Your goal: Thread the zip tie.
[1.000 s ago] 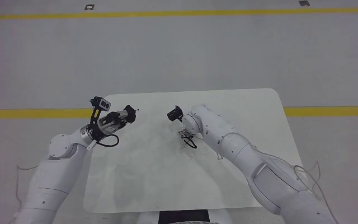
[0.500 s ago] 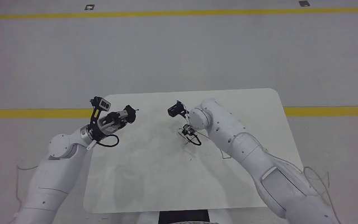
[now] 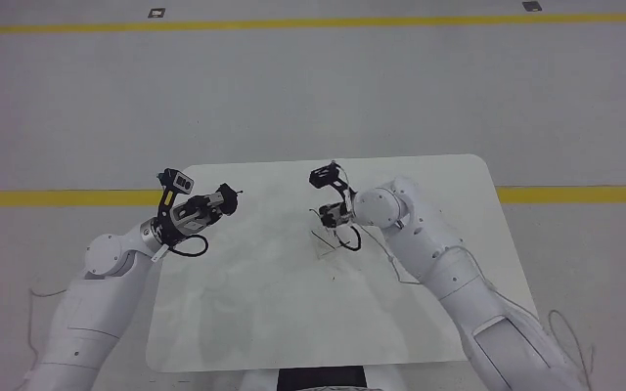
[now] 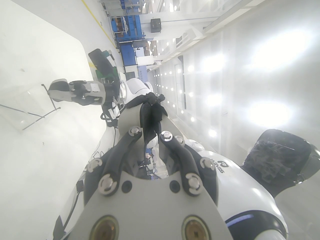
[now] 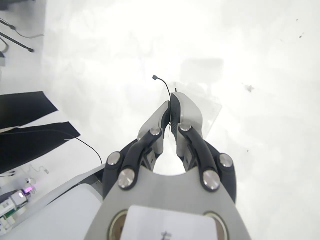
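My right claw point(image 5: 171, 106) pinches a black zip tie point(image 5: 164, 83) over a clear plastic sheet point(image 5: 211, 107) bearing loose ties point(image 4: 37, 117) on the table point(image 3: 440, 293); my left claw point(image 3: 229, 195), closed, hangs well left.

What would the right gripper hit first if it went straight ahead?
Probably the bare table, though depth is unclear; the right gripper, shut on the zip tie, points down at it.

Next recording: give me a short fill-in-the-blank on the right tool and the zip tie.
1. The right tool is ___ on a zip tie.
2. The zip tie is ___ in colour.
3. The right tool hangs over the white ___.
Missing words: shut; black; table.
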Available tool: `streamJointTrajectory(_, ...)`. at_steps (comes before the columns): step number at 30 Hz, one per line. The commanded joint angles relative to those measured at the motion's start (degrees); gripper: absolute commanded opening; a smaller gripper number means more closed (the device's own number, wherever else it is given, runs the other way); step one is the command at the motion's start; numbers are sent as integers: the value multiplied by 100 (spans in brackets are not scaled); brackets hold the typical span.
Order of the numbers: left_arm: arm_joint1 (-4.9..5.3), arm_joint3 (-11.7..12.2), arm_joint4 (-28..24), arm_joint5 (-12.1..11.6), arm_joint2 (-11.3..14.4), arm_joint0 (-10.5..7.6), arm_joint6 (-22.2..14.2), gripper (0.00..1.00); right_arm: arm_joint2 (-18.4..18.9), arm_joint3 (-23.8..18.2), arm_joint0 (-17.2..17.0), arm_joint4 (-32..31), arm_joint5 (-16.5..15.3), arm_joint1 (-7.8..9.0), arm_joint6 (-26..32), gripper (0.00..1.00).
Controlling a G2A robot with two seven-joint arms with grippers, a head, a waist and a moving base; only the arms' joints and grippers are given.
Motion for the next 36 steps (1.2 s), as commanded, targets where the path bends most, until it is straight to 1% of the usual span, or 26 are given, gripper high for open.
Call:
streamJointTrajectory(1,0,0,0,0,0,0,0,0,227,-110,-143,246,-43,43,-193,0)
streamJointTrajectory(3,0,0,0,0,0,0,0,0,479,-242,-306,586,-142,89,-401,0)
streamJointTrajectory(6,0,0,0,0,0,0,0,0,750,-387,-496,986,-319,142,-586,0)
streamJointTrajectory(8,0,0,0,0,0,0,0,0,898,-470,-605,1344,-568,173,-618,0)
streamJointTrajectory(17,0,0,0,0,0,0,0,0,912,-469,-611,1380,-596,178,-595,0)
streamJointTrajectory(19,-2,3,0,10,6,8,36,0,932,-521,-702,1569,-622,169,-860,0)
streamJointTrajectory(20,-15,-19,-7,0,41,45,163,0,933,-574,-742,1538,-635,169,-1048,0)
streamJointTrajectory(23,-85,-172,-137,0,130,188,518,0,957,-865,-925,1675,-732,156,-1773,0)
streamJointTrajectory(26,-182,-291,-36,0,160,284,771,0,956,-1171,-1138,1797,-966,141,-2490,0)
streamJointTrajectory(27,-231,-320,-15,0,167,313,843,0,954,-1295,-1213,1797,-1055,136,-2782,0)
streamJointTrajectory(30,-345,-316,93,0,155,339,906,0,920,-1548,-1340,1744,-1171,127,-3232,0)
streamJointTrajectory(31,-394,-308,216,0,137,334,896,0,901,-1622,-1394,1714,-1193,126,-3367,0)
streamJointTrajectory(36,-619,-239,430,0,47,308,893,0,809,-1917,-1496,1642,-1261,116,-3762,0)
